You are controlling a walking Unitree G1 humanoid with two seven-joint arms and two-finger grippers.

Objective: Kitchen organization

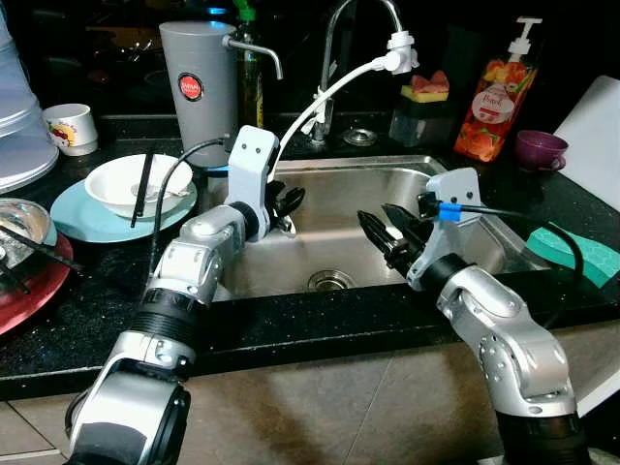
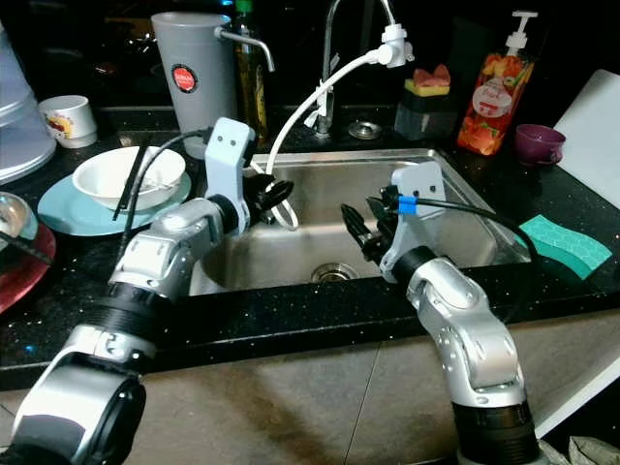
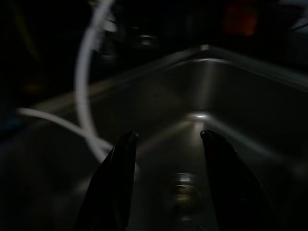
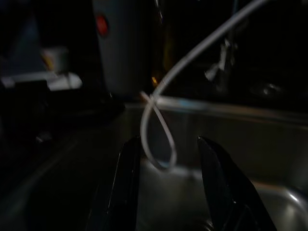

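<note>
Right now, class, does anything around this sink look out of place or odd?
Yes: a white hose runs from the tap and dangles in a loop into the sink. Black chopsticks lie across the white bowl.

Red plate (image 1: 29,291) cut by left edge, white board (image 1: 593,136) cut by right edge, soap bottle (image 1: 496,97) label unreadable.

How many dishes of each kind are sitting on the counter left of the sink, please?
Bowls: 2, the white bowl and the steel bowl
Plates: 2, the teal plate and the red plate
Cups: 1, the white cup
Total: 5
</note>
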